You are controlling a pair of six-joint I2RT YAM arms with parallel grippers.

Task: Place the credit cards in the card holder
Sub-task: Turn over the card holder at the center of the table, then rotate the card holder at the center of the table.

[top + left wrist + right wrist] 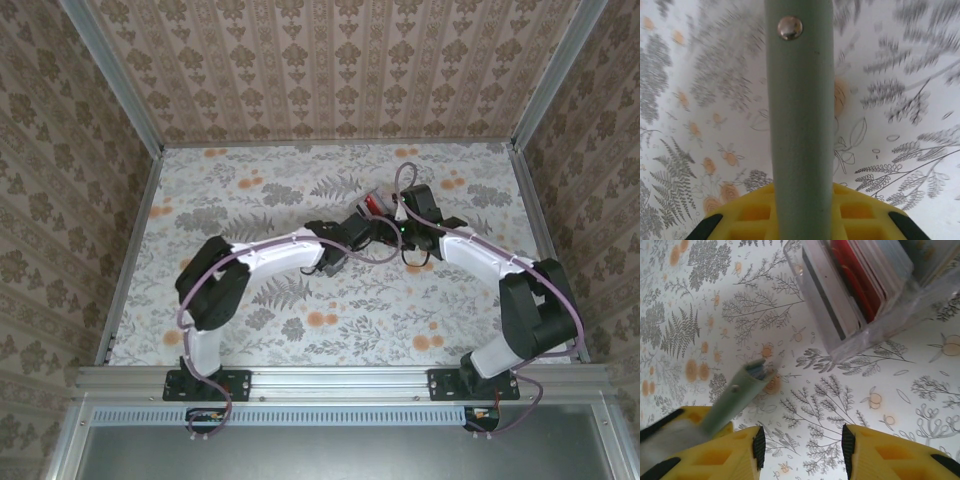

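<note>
Right wrist view showed the right gripper (802,447) spread and empty below the credit cards (855,280) standing in a clear box (840,347) at upper right, the left gripper (710,427) pinching the card holder (737,390) at lower left; fetching one card by its edge likely came next.

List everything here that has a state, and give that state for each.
Dull grey-green folding card holder: apparently folded shut, held off the floral table.
Clear plastic box: open-topped, resting on the table.
Red and pale plastic credit cards: standing on edge in the box, none in the holder.
Left gripper: shut on the card holder.
Right gripper: open, empty.
</note>
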